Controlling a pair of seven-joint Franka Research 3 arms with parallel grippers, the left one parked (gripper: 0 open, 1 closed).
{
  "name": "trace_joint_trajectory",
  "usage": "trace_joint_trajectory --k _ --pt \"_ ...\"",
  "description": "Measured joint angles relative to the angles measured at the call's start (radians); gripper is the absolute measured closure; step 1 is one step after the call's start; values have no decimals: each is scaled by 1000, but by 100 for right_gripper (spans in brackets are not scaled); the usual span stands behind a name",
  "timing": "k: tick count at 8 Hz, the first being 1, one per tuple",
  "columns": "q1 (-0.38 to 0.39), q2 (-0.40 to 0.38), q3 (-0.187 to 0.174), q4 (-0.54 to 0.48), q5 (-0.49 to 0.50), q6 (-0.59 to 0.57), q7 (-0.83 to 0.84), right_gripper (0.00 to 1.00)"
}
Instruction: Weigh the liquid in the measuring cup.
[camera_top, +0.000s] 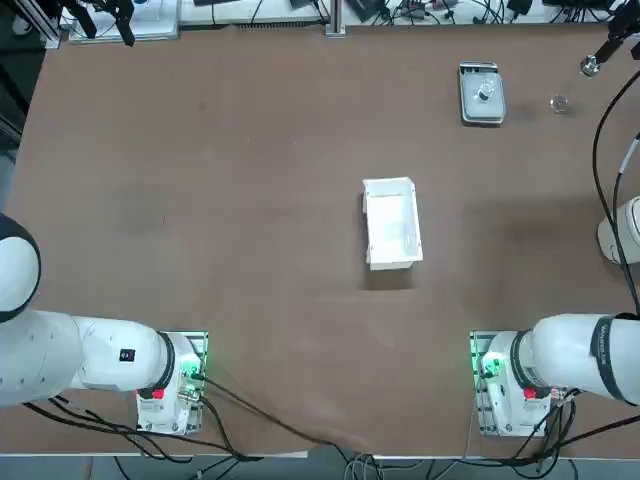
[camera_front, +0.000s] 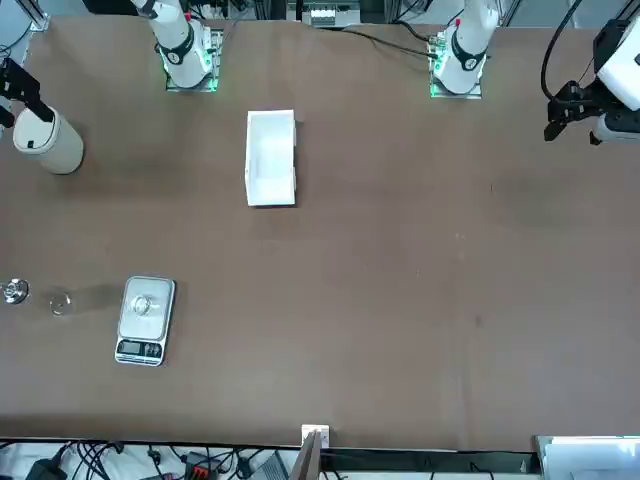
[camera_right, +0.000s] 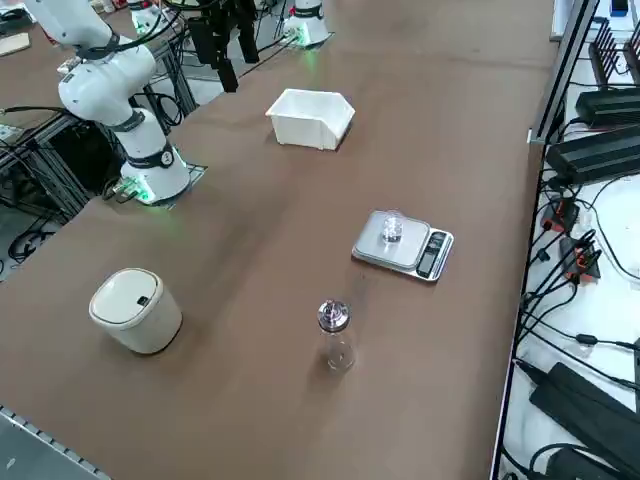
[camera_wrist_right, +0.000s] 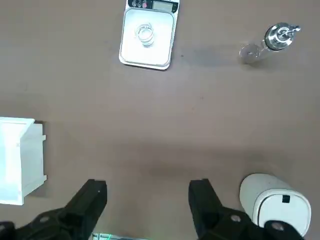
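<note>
Cup on scale (apparently); pincer apart, high

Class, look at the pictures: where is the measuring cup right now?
In the top view the measuring cup sits on the scale at the table's far right, beyond the white box; the open right hand is well clear.

Brown table — cables and black boxes along its far edge.
</note>
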Motion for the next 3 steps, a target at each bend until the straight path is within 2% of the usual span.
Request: trace_joint_trajectory --k 3 --pt "1 2 3 8 0 1 11 0"
